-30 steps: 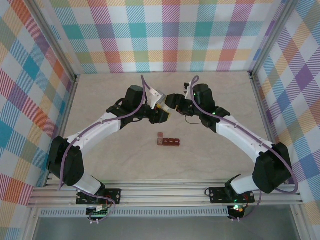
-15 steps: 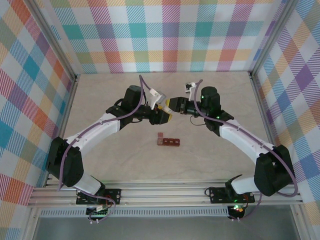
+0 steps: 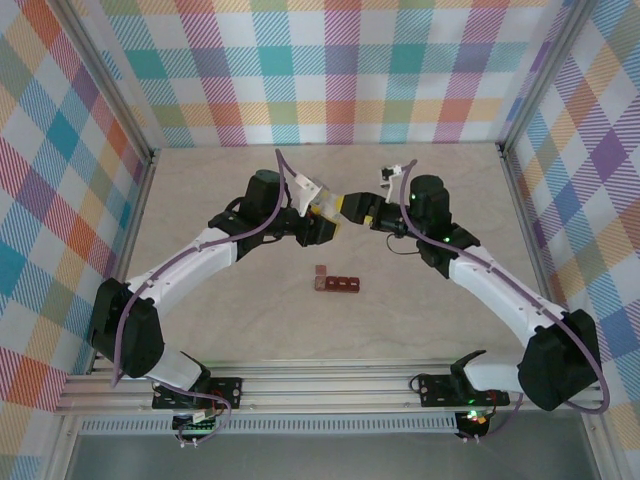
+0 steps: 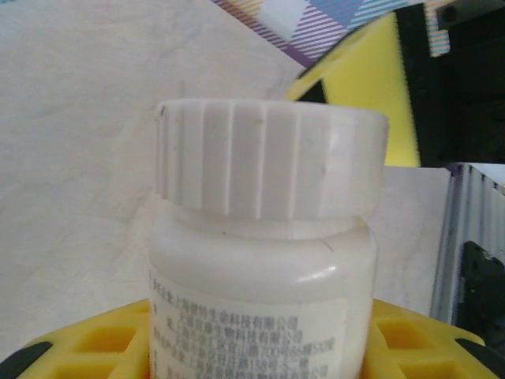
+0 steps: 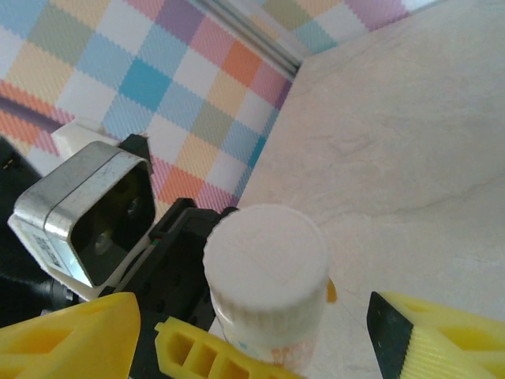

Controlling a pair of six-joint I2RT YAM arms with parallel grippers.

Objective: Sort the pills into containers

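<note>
The sorting proper looks not yet begun; the work is at the stage of opening the pill supply. The left gripper (image 4: 260,357) is clamped on the lower body of a white bottle (image 4: 260,268), holding it tipped over above the tabletop (image 3: 220,320), and its ribbed cap (image 4: 268,158) is still seated on the neck. The right gripper (image 5: 254,304) stands at the cap with its jaws spread wide, one at 9 o'clock and one at 3 o'clock of it, neither touching.

The containers (image 3: 338,284) lie on the tabletop at 6 o'clock of the held bottle, well apart from both grippers. A small square at the strip's 9 o'clock end may be one lid flipped open, though the top view is too coarse to be sure. No loose pills can be made out there.

What is left, by my reading: take the cap off, get pills out, and place them into the four compartments, which is nearly the whole job.
</note>
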